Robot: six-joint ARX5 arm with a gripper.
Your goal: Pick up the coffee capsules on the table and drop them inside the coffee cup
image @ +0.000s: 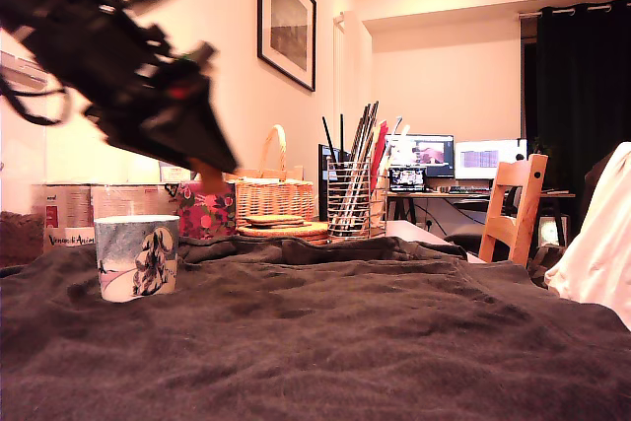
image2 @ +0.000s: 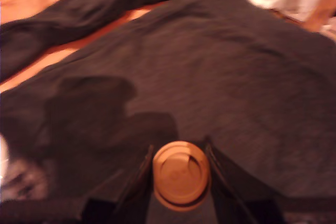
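Observation:
My gripper [image2: 181, 174] is shut on the orange coffee capsule [image2: 181, 176], whose round rimmed lid faces the wrist camera between the two dark fingers. In the exterior view the gripper [image: 209, 173] hangs in the air, blurred, with the orange capsule [image: 210, 178] at its tip, above and to the right of the coffee cup [image: 138, 257]. The cup is pale blue-white with a dark shaggy figure and stands on the table [image: 345, 342] at the exterior view's left. The table's dark cloth [image2: 210, 77] lies below the gripper. The dark grey capsule is out of view.
Behind the cup stand a red floral container [image: 205, 212], a wicker basket [image: 273, 196] and a wire utensil holder [image: 349, 200]. A wooden chair [image: 516, 206] and a white cloth [image: 601, 244] are at the exterior view's right. Boxes [image: 69, 209] line the back left.

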